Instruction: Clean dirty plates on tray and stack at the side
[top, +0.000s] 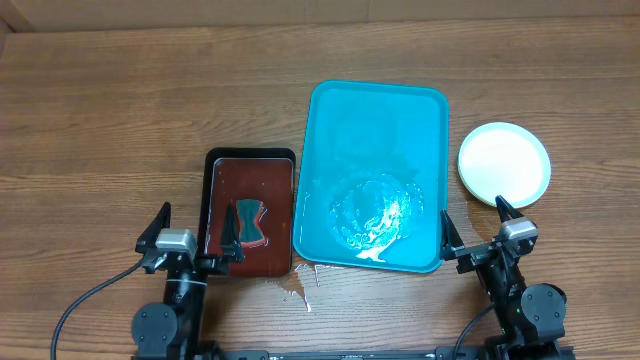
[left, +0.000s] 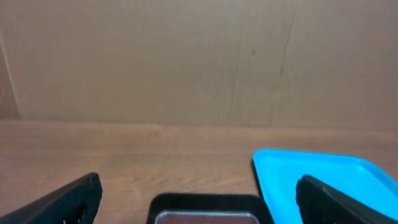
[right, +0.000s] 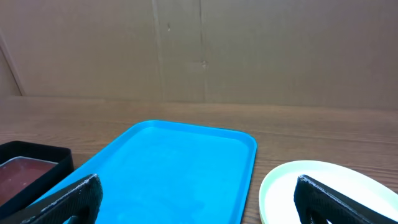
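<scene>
Currently, on wooden bench (top: 100, 120): blue tray (top: 375, 110) right of centre, wet film (top: 375, 215) across its near half. Just left of it, smaller dark brown tray (top: 250, 180). Plates (top: 504, 163) on bench just right of blue tray, white top face clean; count in stack indiscernible. Dark sponge (top: 249, 222) inside brown tray. Left claw (top: 193, 235) and right claw (top: 476, 225) at near edge, both spread wide, gripping nothing.
</scene>
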